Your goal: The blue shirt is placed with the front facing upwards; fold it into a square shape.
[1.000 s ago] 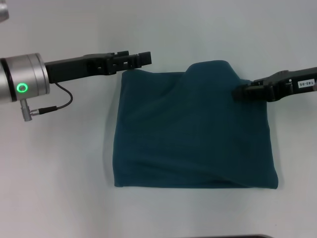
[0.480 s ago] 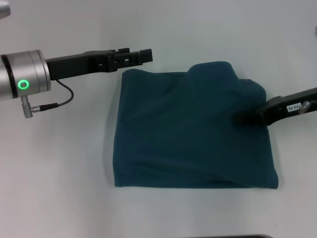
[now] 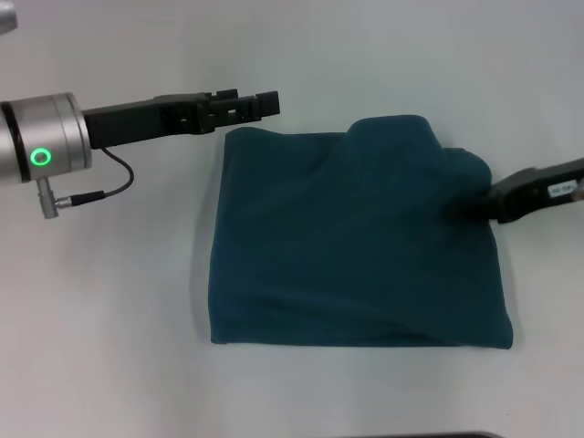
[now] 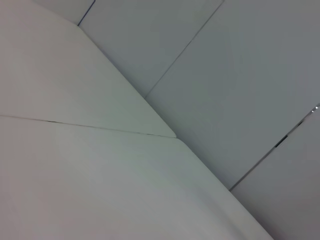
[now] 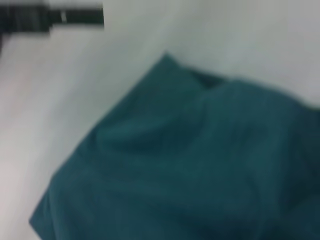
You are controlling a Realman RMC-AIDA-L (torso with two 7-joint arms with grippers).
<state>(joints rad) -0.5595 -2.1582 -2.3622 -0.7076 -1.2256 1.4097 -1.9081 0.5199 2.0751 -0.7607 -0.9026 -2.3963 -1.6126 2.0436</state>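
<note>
Folded blue shirt [image 3: 356, 242] between end effectors: left [image 3: 265, 105] beside far-left corner, right [image 3: 497, 203] at right edge; grip states unclear.

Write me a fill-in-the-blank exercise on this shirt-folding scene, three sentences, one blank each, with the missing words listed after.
1. The blue shirt lies on the white table folded into a rough ____ shape.
2. The ____ gripper is at the shirt's edge on the robot's right side.
3. The left gripper hangs just beyond the shirt's far ____ corner.

Missing words: square; right; left
</note>
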